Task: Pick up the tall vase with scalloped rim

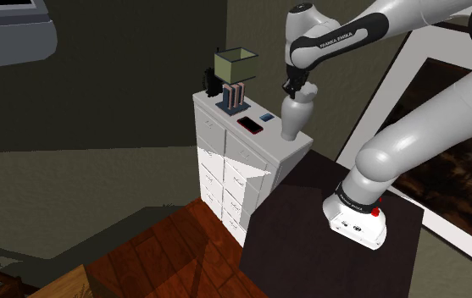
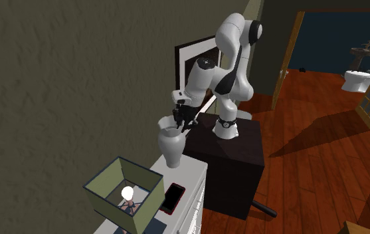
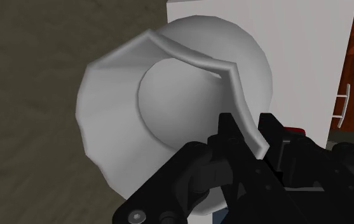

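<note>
Your white arm (image 1: 412, 135), lettered "FRANKA EMIKA" on its upper link, reaches from the dark box stand (image 1: 310, 220) to the one tall pale grey vase with a scalloped rim (image 1: 296, 114). The all-black gripper (image 3: 248, 124) pinches that rim, with one finger inside the mouth and one outside. The vase sits at the end of the white chest of drawers (image 1: 225, 161) nearest the stand, close to the top's edge and just beside the rough wall. Whether its base touches the top, you cannot tell. Sharing the top are one lamp with a square olive shade (image 1: 236, 63), one flat black phone edged in red (image 1: 249, 125) and one small blue object (image 1: 266, 117), all apart from the vase.
</note>
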Robot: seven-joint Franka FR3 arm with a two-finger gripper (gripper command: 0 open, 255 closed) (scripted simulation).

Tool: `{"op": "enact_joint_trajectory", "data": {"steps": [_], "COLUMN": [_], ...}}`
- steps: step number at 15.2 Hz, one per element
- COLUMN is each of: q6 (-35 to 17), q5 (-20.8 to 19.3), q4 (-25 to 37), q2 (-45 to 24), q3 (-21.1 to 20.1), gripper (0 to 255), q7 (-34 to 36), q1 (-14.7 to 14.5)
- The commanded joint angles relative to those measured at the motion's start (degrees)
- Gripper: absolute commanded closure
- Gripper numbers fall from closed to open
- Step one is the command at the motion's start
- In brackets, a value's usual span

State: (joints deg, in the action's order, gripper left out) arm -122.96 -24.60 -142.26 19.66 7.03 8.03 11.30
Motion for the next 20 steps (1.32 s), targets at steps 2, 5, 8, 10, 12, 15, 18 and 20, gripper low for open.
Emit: {"op": "enact_joint_trajectory", "data": {"steps": [2, 5, 8, 10, 12, 15, 18, 20], "q6": [0.0, 1.6, 4.0, 5.5, 7.1, 9.4, 11.6, 11.7], "q5": [0.0, 0.4, 0.9, 1.2, 1.6, 2.0, 2.4, 2.4], "q4": [-0.1, 0.9, 2.4, 3.4, 4.5, 6.2, 8.1, 8.2], "q2": [0.0, 0.7, 1.7, 2.3, 2.8, 3.4, 3.9, 4.0], "q3": [0.0, -0.1, -0.2, -0.3, -0.4, -0.6, -0.8, -0.8], "gripper": [255, 255, 255, 255, 255, 255, 255, 255], "q7": [0.0, -0.6, -1.4, -1.9, -2.4, -3.1, -3.9, -3.9], "q1": [0.0, -0.1, -0.3, -0.4, -0.5, -0.6, -0.7, -0.7]}}
